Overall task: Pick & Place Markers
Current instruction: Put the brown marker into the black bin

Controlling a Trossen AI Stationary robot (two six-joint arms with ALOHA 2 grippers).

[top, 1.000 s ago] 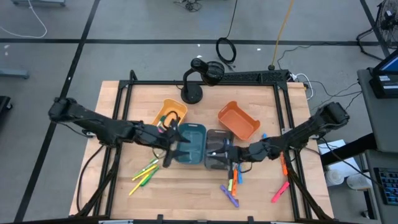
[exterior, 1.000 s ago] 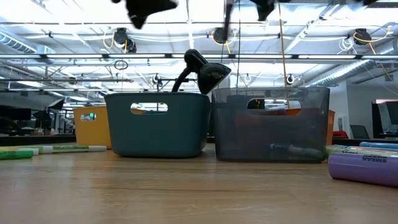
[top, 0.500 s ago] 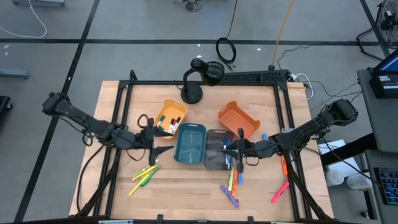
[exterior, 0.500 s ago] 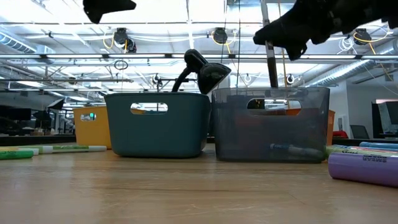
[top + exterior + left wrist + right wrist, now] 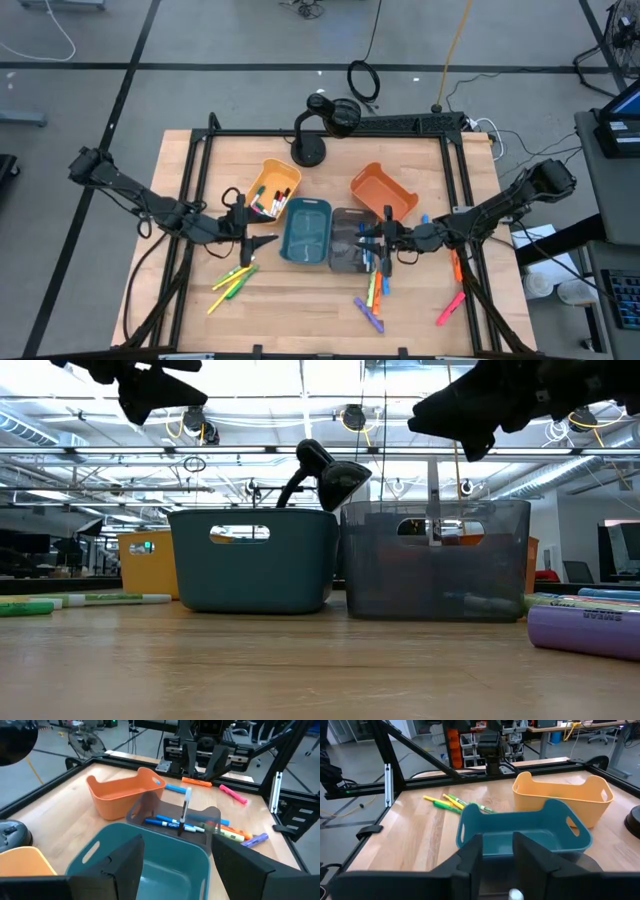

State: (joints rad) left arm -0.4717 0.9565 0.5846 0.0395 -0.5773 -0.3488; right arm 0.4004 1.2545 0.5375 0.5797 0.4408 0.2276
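Note:
My right gripper [image 5: 385, 238] hangs open above the grey bin [image 5: 350, 245]. A marker with a white cap [image 5: 185, 812] is falling upright into the bin, below the fingers and clear of them; it also shows in the low view [image 5: 433, 500]. Blue markers [image 5: 165, 821] lie on the bin's floor. My left gripper [image 5: 262, 242] is open and empty, just left of the teal bin [image 5: 306, 232]. Several markers sit in the yellow bin [image 5: 272, 190]. Yellow and green markers [image 5: 235, 280] lie on the table at the near left. More markers [image 5: 372, 295] lie on the table right of the grey bin.
An orange bin [image 5: 383, 193] stands tilted behind the grey one. A black lamp-like stand [image 5: 315, 130] is at the far middle. Purple [image 5: 370, 318], pink [image 5: 450, 305] and orange [image 5: 457, 265] markers lie at the near right. A black frame rims the table.
My left gripper has drawn back from over the teal bin toward the table's left edge. My right gripper has come down over the grey bin with a marker held upright. It has let go, and the marker is dropping upright into the bin.

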